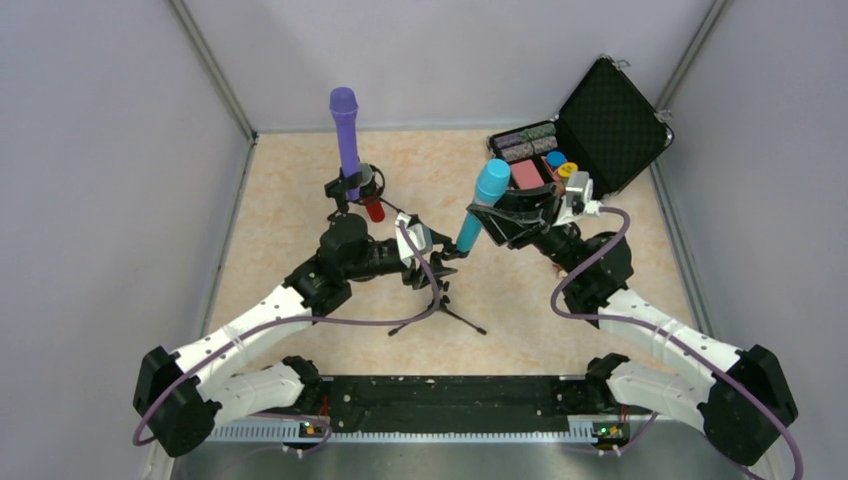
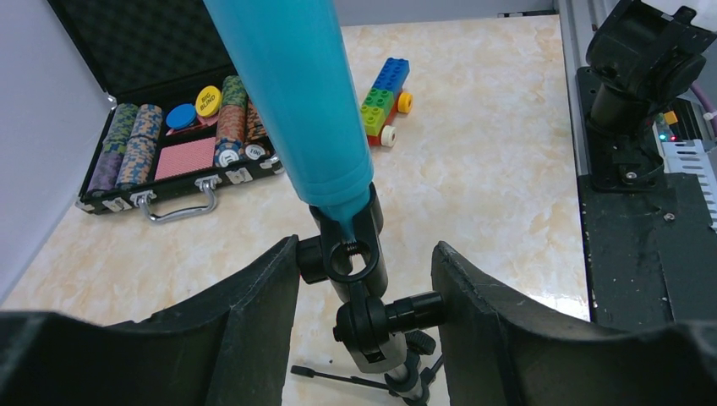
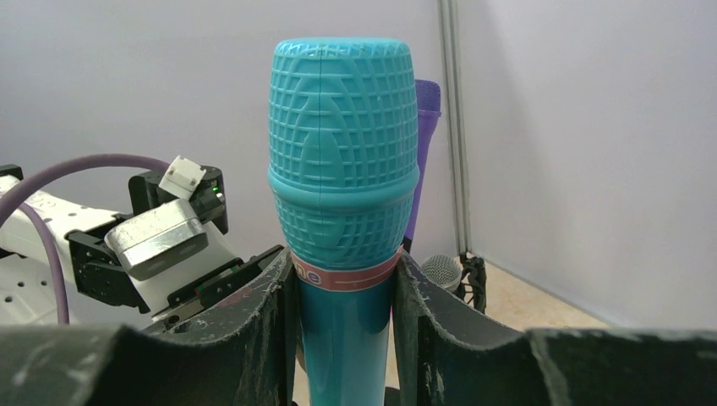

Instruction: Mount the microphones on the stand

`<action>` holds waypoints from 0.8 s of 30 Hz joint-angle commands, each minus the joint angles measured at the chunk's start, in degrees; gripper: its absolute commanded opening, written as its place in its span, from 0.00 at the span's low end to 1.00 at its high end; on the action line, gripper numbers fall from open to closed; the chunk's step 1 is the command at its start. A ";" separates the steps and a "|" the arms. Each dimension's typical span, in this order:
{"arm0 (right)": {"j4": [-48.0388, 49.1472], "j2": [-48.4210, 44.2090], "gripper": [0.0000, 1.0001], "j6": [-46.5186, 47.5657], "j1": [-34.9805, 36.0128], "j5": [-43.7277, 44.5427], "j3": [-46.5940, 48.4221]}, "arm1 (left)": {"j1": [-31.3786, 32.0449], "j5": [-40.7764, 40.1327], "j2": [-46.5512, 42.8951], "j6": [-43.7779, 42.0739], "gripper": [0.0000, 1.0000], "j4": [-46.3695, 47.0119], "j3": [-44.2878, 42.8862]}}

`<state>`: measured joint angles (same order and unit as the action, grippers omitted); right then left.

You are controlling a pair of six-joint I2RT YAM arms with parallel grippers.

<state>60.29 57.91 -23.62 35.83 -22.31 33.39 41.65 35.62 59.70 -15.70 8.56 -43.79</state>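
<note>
Three microphones: blue [image 1: 490, 185] pinched by right end effector [image 3: 345, 279], purple [image 1: 345, 130], red [image 1: 374, 211]; left end effector [image 2: 365, 271] brackets stand [image 1: 440, 305], grip unclear.

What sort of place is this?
Probably a robot test booth in a lab: plain grey walls in a metal frame close in a table, two robot arms are bolted at its near edge, and the props are toys and games: a blue microphone, a block train, a poker chip case.

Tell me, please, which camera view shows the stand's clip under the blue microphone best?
Left wrist view: the clip sits close up between the left fingers, the blue microphone meeting it. The top view shows it tiny; the right wrist view misses it.
</note>
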 commanded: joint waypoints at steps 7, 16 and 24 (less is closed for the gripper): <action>-8.05 2.25 0.00 6.28 1.25 -3.39 -2.62 | -0.12 -1.97 -2.22 0.75 0.00 2.96 0.88; -11.96 1.88 0.00 10.67 3.45 -1.47 -3.93 | -0.08 -2.41 -2.18 0.80 0.00 3.31 1.05; -13.42 2.37 0.00 12.87 5.26 0.33 -5.66 | -0.14 -2.74 -2.37 0.70 0.00 3.26 1.20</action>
<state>59.57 57.78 -15.57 39.57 -19.97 31.86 41.71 33.98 58.89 -15.35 9.08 -42.94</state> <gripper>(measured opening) 0.373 0.596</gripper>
